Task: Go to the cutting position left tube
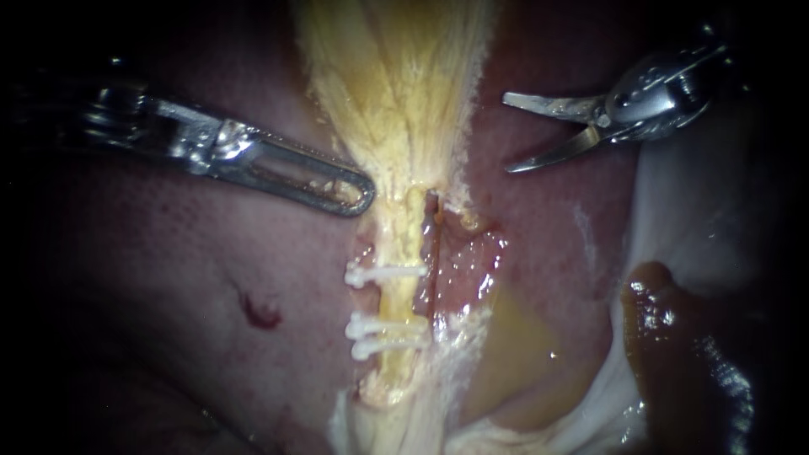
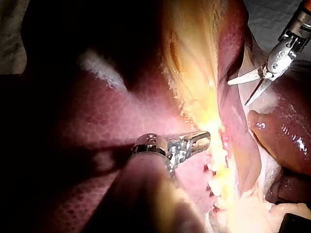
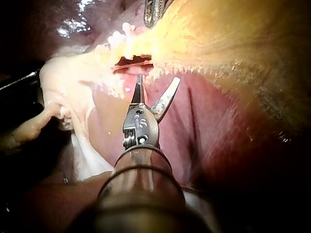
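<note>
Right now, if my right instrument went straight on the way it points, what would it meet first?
Most likely the edge of the yellow tissue band, above the white clips. The right instrument has its jaws open. Depth is unclear.

Liver point(image 1: 211, 278): dark red, mottled, fills most of the frame and bears all else. On it: yellow fibrous tissue point(image 1: 396, 84), top centre downward; clipped tube point(image 1: 396, 295), below centre; glossy brown lump point(image 1: 674, 337), lower right.
</note>
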Tool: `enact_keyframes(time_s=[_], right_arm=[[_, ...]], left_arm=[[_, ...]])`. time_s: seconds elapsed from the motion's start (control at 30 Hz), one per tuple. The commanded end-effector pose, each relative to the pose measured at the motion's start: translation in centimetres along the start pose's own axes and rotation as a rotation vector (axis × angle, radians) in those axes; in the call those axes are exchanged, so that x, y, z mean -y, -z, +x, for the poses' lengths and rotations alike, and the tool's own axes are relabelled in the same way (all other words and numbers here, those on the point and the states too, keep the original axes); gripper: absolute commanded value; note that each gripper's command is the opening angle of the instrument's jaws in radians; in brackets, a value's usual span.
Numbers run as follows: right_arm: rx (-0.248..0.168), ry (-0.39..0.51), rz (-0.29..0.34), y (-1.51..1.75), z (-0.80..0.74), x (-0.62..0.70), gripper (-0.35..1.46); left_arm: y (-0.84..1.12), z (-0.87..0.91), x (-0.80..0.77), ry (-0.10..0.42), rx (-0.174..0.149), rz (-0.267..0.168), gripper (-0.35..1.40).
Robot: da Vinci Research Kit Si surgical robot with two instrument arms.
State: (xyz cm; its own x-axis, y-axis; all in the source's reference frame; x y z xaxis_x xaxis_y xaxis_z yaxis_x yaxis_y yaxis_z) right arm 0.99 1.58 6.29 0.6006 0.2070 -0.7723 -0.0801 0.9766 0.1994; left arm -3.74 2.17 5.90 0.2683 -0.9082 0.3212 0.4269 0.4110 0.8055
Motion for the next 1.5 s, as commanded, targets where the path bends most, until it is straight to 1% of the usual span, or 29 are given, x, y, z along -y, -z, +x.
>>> enact_keyframes(time_s=[0.03, 0.07, 0.13, 0.23, 0.33, 0.4, 0.47, 0.53, 0.67, 0.77, 0.83, 0.87, 0.93, 1.1, 1.23, 1.33, 1.43, 1.5], right_arm=[[0.000, 0.000, 0.000, 0.00, 0.00, 0.00, 1.44], [0.000, 0.000, 0.000, 0.00, 0.00, 0.00, 1.44], [0.000, 0.000, 0.000, 0.00, 0.00, 0.00, 1.44], [0.000, 0.000, 0.000, 0.00, 0.00, 0.00, 1.44], [-0.001, 0.000, 0.002, 0.00, 0.00, 0.00, 1.44], [-0.002, 0.000, 0.002, 0.00, 0.00, 0.00, 1.44], [-0.003, 0.000, 0.005, 0.00, 0.00, 0.00, 1.44], [-0.004, 0.000, 0.008, 0.00, 0.00, 0.00, 1.44], [-0.010, 0.001, 0.018, -0.01, 0.01, 0.02, 1.44], [-0.022, 0.004, 0.039, -0.04, 0.01, 0.08, 1.44], [-0.026, 0.008, 0.050, -0.09, 0.02, 0.13, 1.44], [-0.033, 0.017, 0.061, -0.12, 0.02, 0.18, 1.44], [-0.033, 0.019, 0.079, -0.18, 0.02, 0.26, 1.44], [-0.038, -0.011, 0.146, -0.36, 0.06, 0.54, 1.44], [-0.058, -0.035, 0.205, -0.49, 0.12, 0.77, 1.44], [-0.057, -0.050, 0.248, -0.59, 0.15, 0.93, 1.44], [-0.045, -0.060, 0.286, -0.70, 0.15, 1.06, 1.44], [-0.042, -0.066, 0.300, -0.77, 0.13, 1.12, 1.44]], left_arm=[[0.05, -0.02, 0.00, 0.001, -0.002, 0.007, -0.35], [0.11, -0.05, 0.00, 0.002, -0.006, 0.013, -0.35], [0.24, -0.09, 0.00, 0.004, 0.001, 0.004, -0.35], [0.51, -0.16, 0.00, 0.008, 0.008, -0.011, -0.35], [0.72, -0.17, 0.00, 0.012, 0.023, -0.016, -0.35], [0.81, -0.18, 0.01, 0.014, 0.028, -0.020, -0.35], [0.88, -0.19, 0.00, 0.016, 0.033, -0.021, -0.35], [0.90, -0.20, 0.00, 0.018, 0.037, -0.023, -0.35], [0.89, -0.19, 0.00, 0.017, 0.038, -0.024, -0.35], [0.88, -0.19, 0.00, 0.017, 0.039, -0.025, -0.35], [0.88, -0.19, 0.00, 0.017, 0.039, -0.025, -0.35], [0.88, -0.19, 0.00, 0.017, 0.039, -0.025, -0.35], [0.88, -0.19, 0.00, 0.017, 0.039, -0.025, -0.35], [0.87, -0.18, -0.01, 0.017, 0.039, -0.025, -0.35], [0.87, -0.18, -0.02, 0.016, 0.039, -0.025, -0.35], [0.86, -0.18, -0.02, 0.017, 0.039, -0.025, -0.35], [0.86, -0.18, -0.02, 0.017, 0.039, -0.025, -0.35], [0.86, -0.18, -0.02, 0.017, 0.039, -0.025, -0.35]])
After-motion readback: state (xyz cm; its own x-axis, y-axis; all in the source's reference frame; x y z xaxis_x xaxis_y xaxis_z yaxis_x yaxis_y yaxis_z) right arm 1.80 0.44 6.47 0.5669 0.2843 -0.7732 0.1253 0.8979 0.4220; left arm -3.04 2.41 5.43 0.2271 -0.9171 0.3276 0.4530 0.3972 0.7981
